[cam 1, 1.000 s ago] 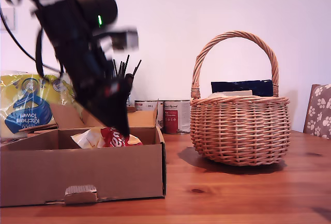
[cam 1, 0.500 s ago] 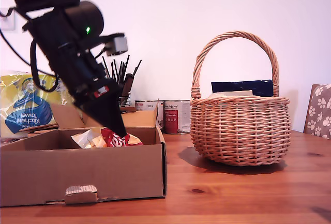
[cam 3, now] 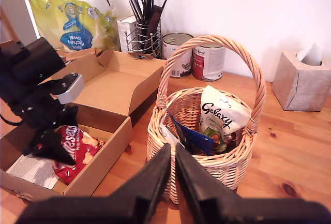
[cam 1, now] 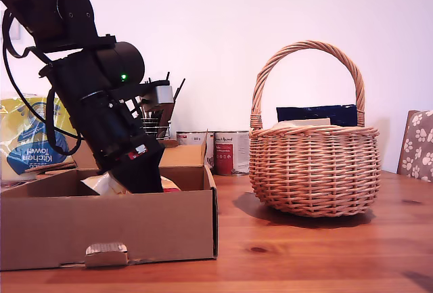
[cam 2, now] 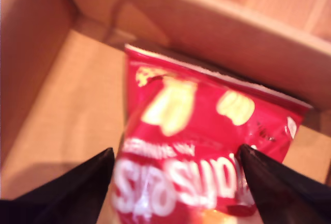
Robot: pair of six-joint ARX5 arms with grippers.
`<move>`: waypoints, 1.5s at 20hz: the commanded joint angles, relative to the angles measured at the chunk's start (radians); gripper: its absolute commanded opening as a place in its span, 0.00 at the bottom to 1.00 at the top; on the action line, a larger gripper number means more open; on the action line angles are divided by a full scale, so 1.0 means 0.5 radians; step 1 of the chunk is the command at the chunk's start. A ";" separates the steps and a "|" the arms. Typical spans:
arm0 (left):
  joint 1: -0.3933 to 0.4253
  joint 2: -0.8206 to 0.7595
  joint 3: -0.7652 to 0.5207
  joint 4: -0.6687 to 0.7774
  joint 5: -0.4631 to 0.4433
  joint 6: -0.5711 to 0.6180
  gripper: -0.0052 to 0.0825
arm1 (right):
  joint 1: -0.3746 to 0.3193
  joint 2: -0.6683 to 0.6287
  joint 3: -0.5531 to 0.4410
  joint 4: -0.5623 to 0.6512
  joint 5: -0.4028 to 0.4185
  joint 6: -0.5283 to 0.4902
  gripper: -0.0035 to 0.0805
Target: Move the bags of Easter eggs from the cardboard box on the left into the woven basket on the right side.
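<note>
First gripper: my first gripper (cam 2: 176, 182) spread wide, straddling the red-patched bag (cam 2: 207, 151) inside the cardboard box (cam 1: 108, 222), lower left of the exterior view.
Second gripper: my second gripper (cam 3: 173, 169) closed, empty, above the woven basket (cam 3: 207, 146).
White bag: the white bag (cam 3: 220, 115) in basket, beside the navy packet (cam 3: 189, 136).
Behind: the tins (cam 1: 220, 151), the kitchen towel pack (cam 1: 30, 134).

A wooden table (cam 1: 325, 252) with visible knots carries everything. Directly below my first gripper (cam 3: 54, 149), a shallow cardboard box (cam 1: 101, 222) sits on the wood. Just ahead of my second gripper (cam 3: 172, 154) stands a round woven basket (cam 1: 314, 171) with a tall arched handle. Beyond the box from my first gripper rest a kitchen towel pack (cam 3: 72, 19) and a wire holder of dark utensils (cam 3: 145, 32). Two tins (cam 3: 194, 56) stand beyond the basket from my second gripper, and a tissue box (cam 3: 300, 79) sits on the table well off to the side.
</note>
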 commanded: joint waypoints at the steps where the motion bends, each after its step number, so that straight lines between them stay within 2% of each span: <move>1: -0.003 0.010 0.043 -0.020 -0.008 -0.008 0.16 | -0.005 -0.003 -0.040 0.014 -0.005 0.000 0.03; 8: -0.003 0.006 0.336 -0.333 0.011 -0.006 0.14 | -0.005 -0.003 -0.040 0.014 -0.005 0.000 0.03; 12: 0.014 -0.049 0.509 -0.557 0.103 -0.007 0.14 | -0.005 -0.003 -0.040 0.014 -0.004 -0.001 0.03; 16: 0.064 -0.259 0.536 -0.609 0.114 -0.025 0.14 | -0.005 -0.003 -0.040 0.014 -0.004 -0.001 0.03; 18: 0.085 -0.397 0.536 -0.597 0.163 -0.127 0.14 | -0.005 -0.003 -0.040 0.014 -0.004 -0.002 0.03; 21: 0.066 -0.576 0.536 -0.481 0.338 -0.243 0.14 | -0.005 -0.003 -0.040 0.015 0.001 -0.015 0.03; 25: -0.110 -0.609 0.535 -0.112 0.491 -0.524 0.14 | -0.005 -0.003 -0.040 0.015 0.011 -0.015 0.03; 28: -0.272 -0.533 0.535 0.221 0.459 -0.691 0.14 | -0.005 -0.011 -0.040 0.005 0.096 -0.014 0.03; 30: -0.388 -0.475 0.535 0.418 0.318 -0.764 0.14 | -0.005 -0.034 -0.030 -0.038 0.105 -0.001 0.03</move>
